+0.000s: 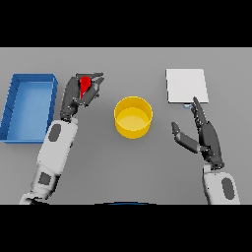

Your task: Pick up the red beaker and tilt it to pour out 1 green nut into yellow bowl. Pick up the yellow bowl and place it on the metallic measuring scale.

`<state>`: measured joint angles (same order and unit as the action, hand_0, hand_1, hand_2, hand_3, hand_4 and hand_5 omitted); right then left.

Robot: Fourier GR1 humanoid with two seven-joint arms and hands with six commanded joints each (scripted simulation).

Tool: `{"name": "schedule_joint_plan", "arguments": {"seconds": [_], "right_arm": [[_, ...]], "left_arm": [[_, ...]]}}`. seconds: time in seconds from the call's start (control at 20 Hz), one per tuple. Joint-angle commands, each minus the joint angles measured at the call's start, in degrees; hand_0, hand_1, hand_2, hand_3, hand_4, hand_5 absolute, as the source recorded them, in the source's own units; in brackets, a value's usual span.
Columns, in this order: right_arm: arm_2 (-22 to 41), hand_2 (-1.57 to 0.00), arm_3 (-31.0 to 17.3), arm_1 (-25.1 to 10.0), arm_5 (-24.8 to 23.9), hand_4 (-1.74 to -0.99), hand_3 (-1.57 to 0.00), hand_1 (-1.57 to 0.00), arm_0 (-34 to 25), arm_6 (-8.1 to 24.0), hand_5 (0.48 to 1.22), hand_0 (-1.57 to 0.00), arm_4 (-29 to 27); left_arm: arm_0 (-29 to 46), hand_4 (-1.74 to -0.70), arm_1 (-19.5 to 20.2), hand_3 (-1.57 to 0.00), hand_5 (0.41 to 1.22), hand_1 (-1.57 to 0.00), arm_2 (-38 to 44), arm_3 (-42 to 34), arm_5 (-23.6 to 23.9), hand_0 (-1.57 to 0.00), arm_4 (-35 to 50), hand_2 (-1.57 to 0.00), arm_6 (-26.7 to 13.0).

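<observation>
Fingers of my right hand [206, 135] lie straight and empty, near the round yellow plastic bowl [133, 116] and just short of the flat white-metal measuring scale [186, 85]. Beyond the bowl's other side, my left hand [81, 93] curls round the small red beaker [85, 83], beside the blue rectangular tray [29, 106]. I judge it light, rigid and slippery, best pinched mid-body.

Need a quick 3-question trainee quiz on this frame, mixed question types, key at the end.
1. True or false: the left hand has its fingers closed round the red beaker.
2. What lies to the left of the left hand? A) metallic scale B) blue bin C) yellow bowl
3. Fill in: the right hand is open, its fingertips pointing toward the ____.

Key:
1. True.
2. B, the blue bin. The yellow bowl sits in the middle, between the two hands.
3. The metallic scale, at the far right of the grey table.
</observation>
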<state>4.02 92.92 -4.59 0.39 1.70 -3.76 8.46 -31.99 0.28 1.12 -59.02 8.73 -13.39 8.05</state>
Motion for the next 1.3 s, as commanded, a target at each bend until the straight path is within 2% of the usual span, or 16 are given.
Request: {"name": "schedule_joint_plan", "arguments": {"seconds": [0.0, 0.1, 0.2, 0.4, 0.6, 0.8, 1.0, 1.15, 1.25], "right_arm": [[0.27, 0.0, 0.25, 0.22, -0.06, -1.285, 0.0, 0.0, -0.19, -0.22, 0.662, 0.0, 0.15], [0.31, 0.0, 0.38, 0.34, 0.03, -1.277, 0.0, 0.0, -0.11, -0.72, 0.664, 0.0, 0.01], [0.08, 0.0, -0.08, -0.07, -0.01, -1.277, 0.0, 0.0, -0.75, 0.68, 0.672, 0.0, 0.19], [0.81, 0.0, 0.0, 0.52, 0.12, -1.274, 0.0, 0.0, -0.05, 0.4, 0.683, 0.0, 0.5], [0.04, 0.0, 0.89, 0.28, 0.4, -1.272, 0.0, 0.0, 0.46, 0.45, 0.689, 0.0, -0.74], [0.5, 0.0, 0.93, 0.26, -0.07, -1.287, 0.0, 0.0, 0.54, 0.9, 0.694, 0.0, 0.45], [0.69, 0.0, 2.01, -0.16, 0.18, -1.29, 0.0, 0.0, 1.34, 0.26, 0.694, 0.0, 0.56], [0.12, 0.0, 1.94, 0.43, 0.45, -1.284, 0.0, 0.0, 1.37, 1.83, 0.678, 0.0, -0.92], [-0.15, 0.0, 1.32, 1.31, 0.0, -1.279, 0.0, 0.0, 0.91, 2.64, 0.661, 0.0, -1.47]], "left_arm": [[-0.05, -1.55, 0.53, -1.55, 1.195, -1.56, -1.18, -1.44, -0.2, -1.56, -0.93, -1.56, -1.2], [-0.35, -1.62, 2.16, -1.56, 1.174, -1.57, -4.02, -3.43, -0.32, -1.57, -3.55, -1.56, -4.45], [-0.46, -1.62, 3.55, -1.56, 1.165, -1.57, -5.47, -4.47, -0.93, -1.57, -4.5, -1.56, -6.04], [-1.2, -1.64, 5.96, -1.56, 1.131, -1.57, -7.89, -5.12, -1.7, -1.57, -6.25, -1.57, -7.82], [-4.69, -1.7, 10.79, -1.57, 1.127, -1.57, -15.58, -5.63, -4.36, -1.57, -14.02, -1.57, -11.81], [-10.22, -1.72, 14.3, -1.57, 1.16, -1.57, -23.67, -3.07, -9.03, -1.57, -21.77, -1.57, -14.9], [-14.41, -1.73, 17.39, -1.57, 1.196, -1.57, -30.38, -1.28, -16.0, -1.57, -26.24, -1.57, -14.73], [-18.93, -1.61, 17.58, -1.57, 1.208, -1.57, -34.89, 1.15, -21.39, -1.57, -28.88, -1.57, -15.68], [-21.55, -1.65, 18.38, -1.4, 1.213, -1.57, -38.25, 2.15, -24.0, -1.57, -31.07, -1.57, -15.77]]}}
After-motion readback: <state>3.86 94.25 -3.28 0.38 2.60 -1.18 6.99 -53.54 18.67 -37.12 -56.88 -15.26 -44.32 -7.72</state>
